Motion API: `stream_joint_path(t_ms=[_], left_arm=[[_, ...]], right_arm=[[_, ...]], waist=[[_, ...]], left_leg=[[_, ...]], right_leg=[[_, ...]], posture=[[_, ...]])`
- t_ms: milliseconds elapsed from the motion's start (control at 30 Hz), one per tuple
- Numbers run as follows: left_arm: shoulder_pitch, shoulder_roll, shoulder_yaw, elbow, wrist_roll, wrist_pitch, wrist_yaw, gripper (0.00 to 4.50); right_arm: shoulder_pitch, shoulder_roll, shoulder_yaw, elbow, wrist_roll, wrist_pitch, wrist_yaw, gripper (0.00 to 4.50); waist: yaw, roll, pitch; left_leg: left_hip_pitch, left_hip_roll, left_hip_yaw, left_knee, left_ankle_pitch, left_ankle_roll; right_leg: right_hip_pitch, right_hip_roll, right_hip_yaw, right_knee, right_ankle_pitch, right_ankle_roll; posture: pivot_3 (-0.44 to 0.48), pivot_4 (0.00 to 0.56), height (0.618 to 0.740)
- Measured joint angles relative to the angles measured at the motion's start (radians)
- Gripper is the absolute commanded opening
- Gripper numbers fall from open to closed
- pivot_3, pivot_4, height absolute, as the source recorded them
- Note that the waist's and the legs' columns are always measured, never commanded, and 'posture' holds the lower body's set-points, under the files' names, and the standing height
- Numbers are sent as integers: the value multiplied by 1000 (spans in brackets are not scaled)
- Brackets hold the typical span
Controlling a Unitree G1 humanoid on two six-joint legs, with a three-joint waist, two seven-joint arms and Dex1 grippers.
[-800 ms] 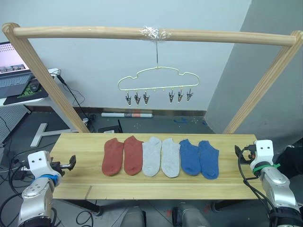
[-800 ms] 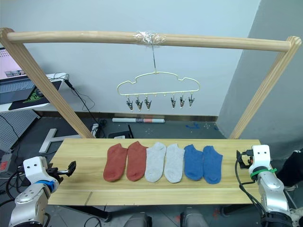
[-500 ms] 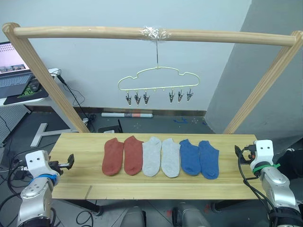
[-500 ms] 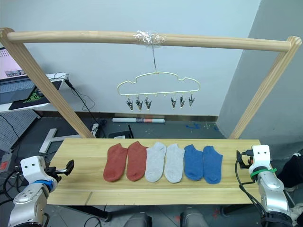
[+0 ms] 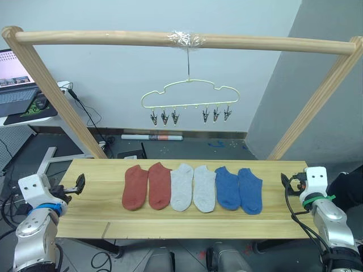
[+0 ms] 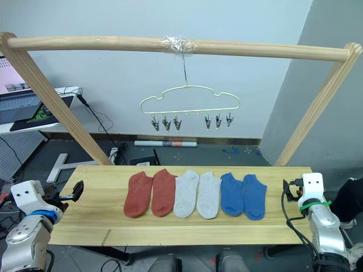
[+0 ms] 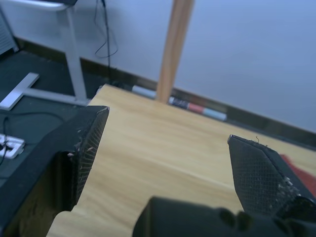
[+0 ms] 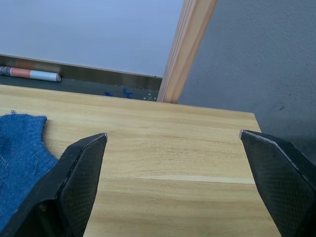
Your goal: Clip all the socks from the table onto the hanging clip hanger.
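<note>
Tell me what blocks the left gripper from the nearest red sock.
Nothing visible does. Only bare table lies between the open left gripper and the red sock.

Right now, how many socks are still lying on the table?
6, in one row on the table, none hidden: from the robot's left, two rust-red socks, two light grey socks, two blue socks. None is on the clip hanger.
</note>
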Motion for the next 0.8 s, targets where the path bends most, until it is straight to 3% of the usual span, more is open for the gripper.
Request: stream_joint_path(t_ms=[300,400,600,800], left_arm=[[-4,-67,-48,-207,-8,36,14,4457],[-22,-101,-114,-276,-6,48,10,3867],[-89,-130,-183,-333,-3,83,18,2013],[-159,-183,-272,-345,26,105,39,2013]], right_arm=[[-33,6,25,-39,-2,0,16,4500],[-64,9,50,-103,5,17,47,4500],[-107,12,110,-244,54,78,140,4500],[-153,36,179,-359,133,181,231,4500]], waist=[[0,1,6],[0,1,7],[0,2,9],[-1,4,15]], left_leg=[[0,0,0,0,0,0],[0,0,0,0,0,0],[-1,0,-2,0,0,0],[-2,-1,-2,3,0,0]], right_leg=[[0,0,0,0,0,0],[0,0,1,0,0,0],[0,1,-1,0,0,0],[0,1,-1,0,1,2]], posture=[[66,146,740],[59,146,740],[39,147,740],[21,153,740]])
